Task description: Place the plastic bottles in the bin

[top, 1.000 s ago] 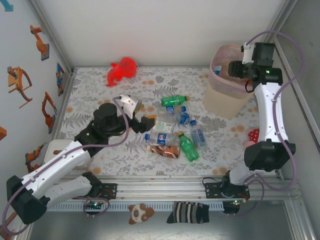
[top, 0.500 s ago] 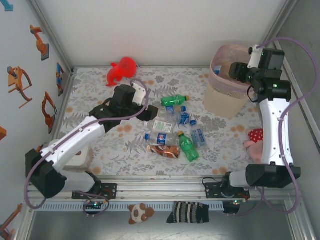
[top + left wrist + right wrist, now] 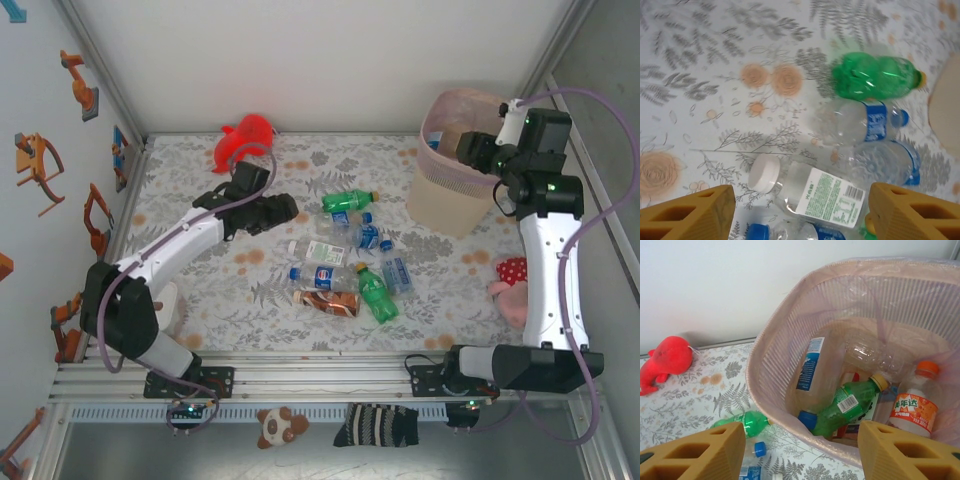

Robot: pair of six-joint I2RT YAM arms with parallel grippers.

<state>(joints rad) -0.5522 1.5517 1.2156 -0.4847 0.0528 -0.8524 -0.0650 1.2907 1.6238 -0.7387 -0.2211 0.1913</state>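
Lower and farther back from the plastic bottles (image 3: 345,262) than a second ago, the left hand (image 3: 283,208) hangs beside the heap lying mid-tabletop (image 3: 440,290), well apart from the bin (image 3: 445,205) in the far right corner. Several bottles already rest inside the bin, among them a green bottle (image 3: 845,407) and an orange-capped bottle (image 3: 915,407). The left hand's fingers (image 3: 690,215) stand wide apart and hold nothing, framing a white-capped clear bottle (image 3: 810,187), apparently lined up for the next pick. Over the bin's rim hovers the right hand (image 3: 802,435), fingers (image 3: 700,452) likewise parted and empty, placed as if for dropping. A red plush toy (image 3: 243,140) sits untouched by the back wall.
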